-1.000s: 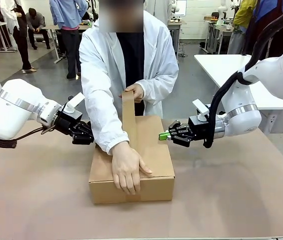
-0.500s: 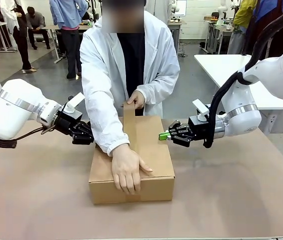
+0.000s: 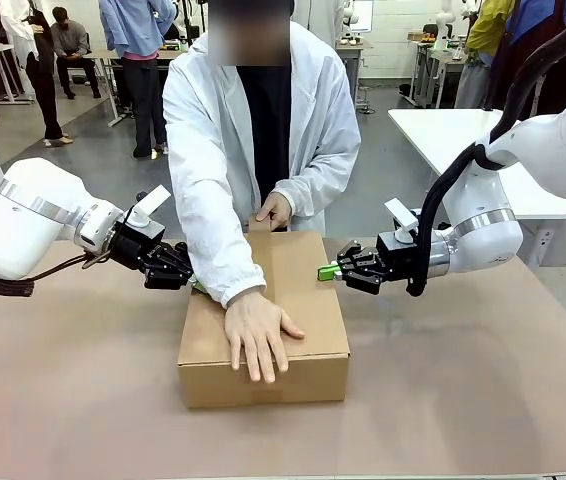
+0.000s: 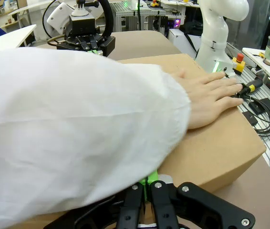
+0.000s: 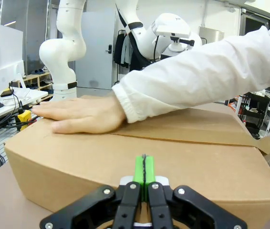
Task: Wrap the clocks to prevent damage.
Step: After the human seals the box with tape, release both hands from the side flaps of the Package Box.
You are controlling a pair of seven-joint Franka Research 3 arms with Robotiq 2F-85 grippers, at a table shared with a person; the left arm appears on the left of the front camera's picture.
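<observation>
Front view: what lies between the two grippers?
The closed cardboard carton sits between the left gripper and the right gripper, with the person's hand flat on its top.

A white coat sleeve (image 4: 73,129) stretches across from the left, ending at a hand (image 4: 211,95) laid flat, fingers spread, on top of a brown cardboard carton (image 4: 221,148). At the bottom edge the left gripper (image 4: 148,183) has its 2 green-padded fingers pressed together, just beside the carton's side under the sleeve. Beyond the carton, the other arm's black gripper (image 4: 85,42) faces in. Black cables (image 4: 264,119) lie to the right.
</observation>
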